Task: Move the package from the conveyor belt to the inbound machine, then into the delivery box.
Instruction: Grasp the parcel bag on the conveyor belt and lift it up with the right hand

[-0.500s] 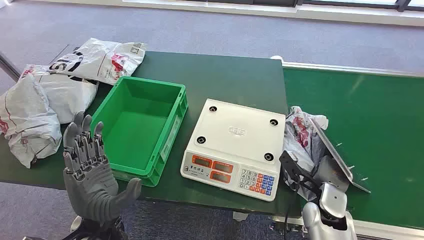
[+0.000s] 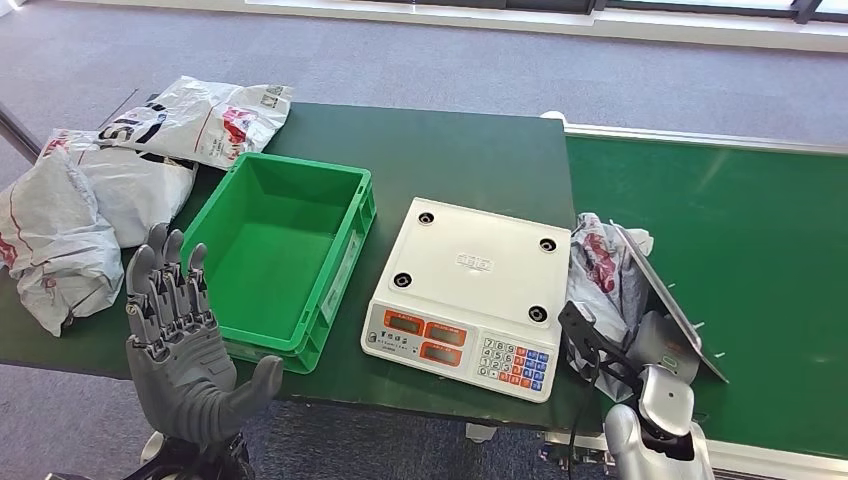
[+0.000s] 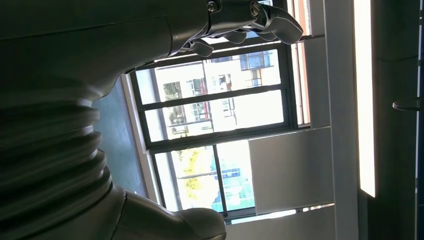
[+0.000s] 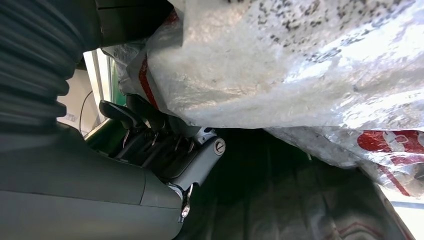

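1. The package [image 2: 612, 275], a grey poly mailer with red print, was tilted up at the conveyor belt [image 2: 760, 250] edge just beside the scale; your right hand [image 2: 668, 345] sat under it, fingers [image 4: 145, 117] against its underside, apparently lifting it towards the weighing scale [image 2: 470, 295].
2. The green crate [image 2: 345, 255] sat beside the scale, likely the final drop.
3. Your left hand [image 2: 180, 335] was raised, fingers spread, holding nothing.
4. Green table [image 2: 470, 150], grey carpet.

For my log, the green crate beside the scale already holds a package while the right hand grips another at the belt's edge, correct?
Not quite: in the head view the green crate is empty. The right hand does grip a package at the belt's edge, beside the scale.
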